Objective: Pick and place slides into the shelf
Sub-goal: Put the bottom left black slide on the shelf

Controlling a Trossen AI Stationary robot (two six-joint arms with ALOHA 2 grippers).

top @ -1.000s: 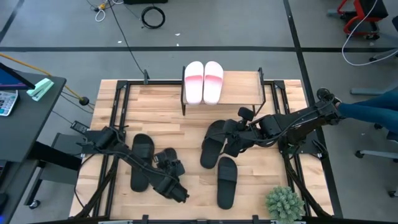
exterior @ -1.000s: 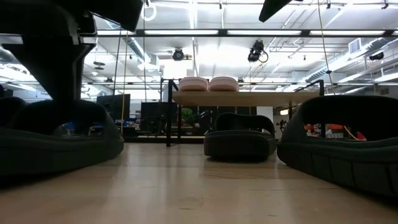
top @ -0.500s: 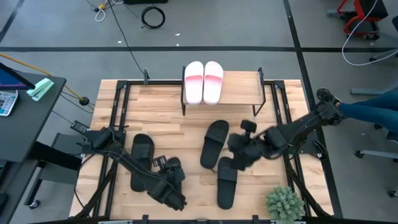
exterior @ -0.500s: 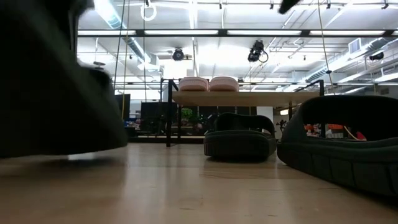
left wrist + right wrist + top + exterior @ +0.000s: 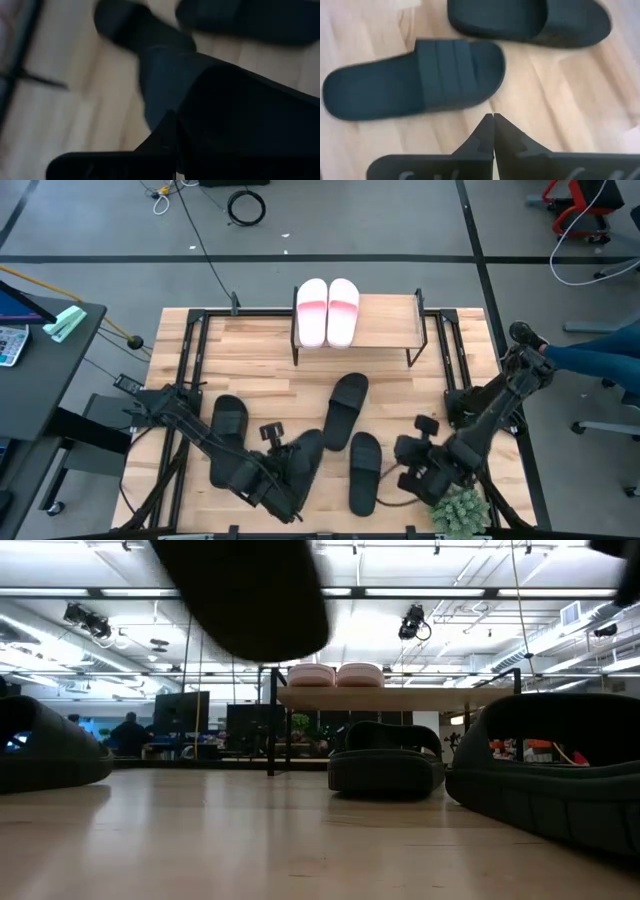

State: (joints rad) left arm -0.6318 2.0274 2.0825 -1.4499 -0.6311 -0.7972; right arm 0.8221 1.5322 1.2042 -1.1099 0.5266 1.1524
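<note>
The left gripper (image 5: 283, 502) was clamped on a black slide (image 5: 300, 463) near the table's front edge, the slide lifted clear of the wood in the low view. The right gripper (image 5: 408, 475) was closed and empty, near the potted plant (image 5: 459, 508).

Risk, as judged: the grip looked to be at one end of the slide, so the slide could swing or slip in transit, and could foul the pink slides (image 5: 327, 310) already on the shelf (image 5: 385, 320).

Three other black slides (image 5: 345, 409) lay on the wooden tabletop (image 5: 265, 350), well apart from the shelf. Beyond lay grey floor with cables; a person stood far back in the low view.
</note>
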